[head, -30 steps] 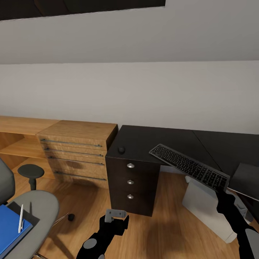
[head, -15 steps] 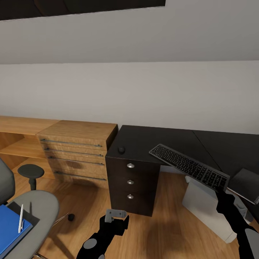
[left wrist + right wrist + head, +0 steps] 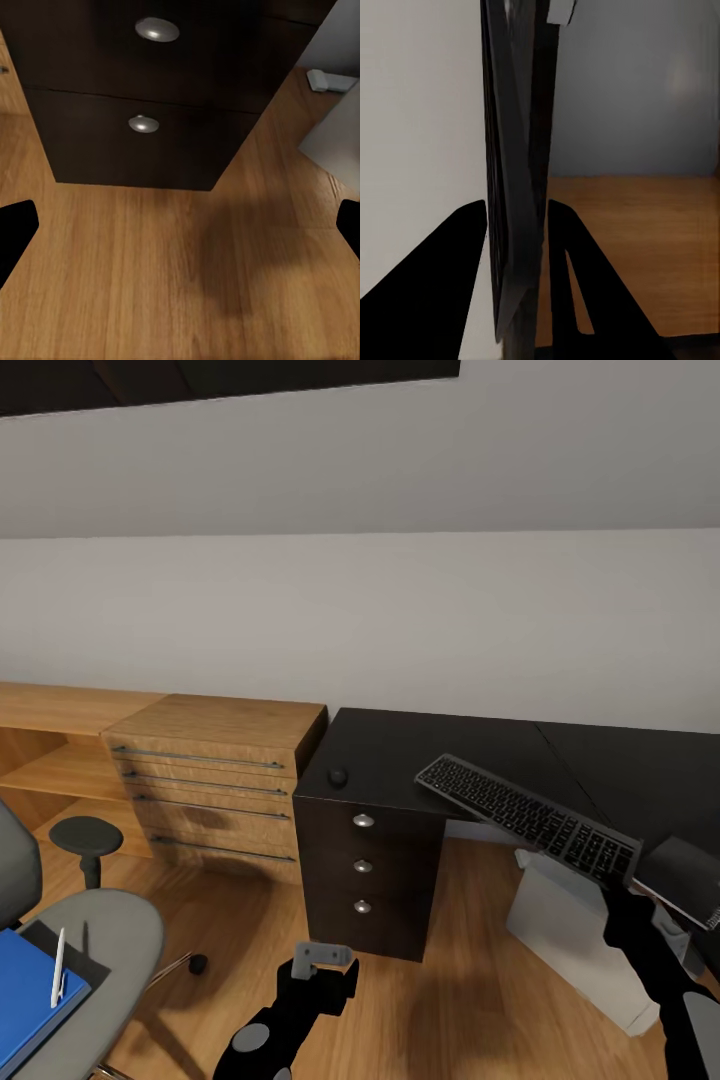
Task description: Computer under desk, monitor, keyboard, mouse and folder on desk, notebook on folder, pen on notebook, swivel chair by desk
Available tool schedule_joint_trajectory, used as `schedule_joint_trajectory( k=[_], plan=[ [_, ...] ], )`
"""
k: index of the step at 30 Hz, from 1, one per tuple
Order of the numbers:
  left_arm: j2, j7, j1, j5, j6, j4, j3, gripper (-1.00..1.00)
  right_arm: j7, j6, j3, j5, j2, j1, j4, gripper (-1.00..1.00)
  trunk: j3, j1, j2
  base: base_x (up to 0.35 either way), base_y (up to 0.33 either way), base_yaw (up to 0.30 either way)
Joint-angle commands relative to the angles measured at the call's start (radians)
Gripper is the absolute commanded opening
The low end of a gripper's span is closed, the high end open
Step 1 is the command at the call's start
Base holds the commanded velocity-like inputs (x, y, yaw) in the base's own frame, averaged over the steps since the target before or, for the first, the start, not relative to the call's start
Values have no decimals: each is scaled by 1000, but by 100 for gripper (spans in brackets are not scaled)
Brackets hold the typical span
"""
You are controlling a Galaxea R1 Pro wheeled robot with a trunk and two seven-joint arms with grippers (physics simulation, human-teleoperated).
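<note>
Right gripper [image 3: 618, 887] clamped on near end of keyboard [image 3: 527, 818], held tilted above desk [image 3: 400, 752]; far end unsupported.
Risk: single-end grip may let keyboard pivot or slip, strike mouse [image 3: 338, 776].
Left gripper [image 3: 322, 957] spread wide, empty, low over floor.
Count: keyboard 1, mouse 1, folder [image 3: 30, 988] 1, pen [image 3: 58, 966] 1, both on swivel chair [image 3: 115, 930].

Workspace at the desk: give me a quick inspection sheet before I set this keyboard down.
Surface: black desk, top mostly bare.
Job's things: keyboard tilted above the desk; mouse on the desk; folder with pen on the swivel chair; computer on the floor.
Clutter: nothing seen.
End effectors: right end effector shut on the keyboard; left end effector open, empty.
Cables: nothing seen.
Surroundings: wooden drawer unit, wood floor.
</note>
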Motion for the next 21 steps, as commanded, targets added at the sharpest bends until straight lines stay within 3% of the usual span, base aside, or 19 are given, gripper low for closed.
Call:
schedule_joint_trajectory(
  k=[1,21],
  plan=[
    [0,9,-1,11,3,4,-2,100,0,7,-2,-2,2,-1,-11,-100,-1,0,0,0,0,0],
    [-1,9,-1,9,3,26,-4,100,-2,10,-2,15,44,1,-74,-100,-1,0,0,0,0,0]
  ],
)
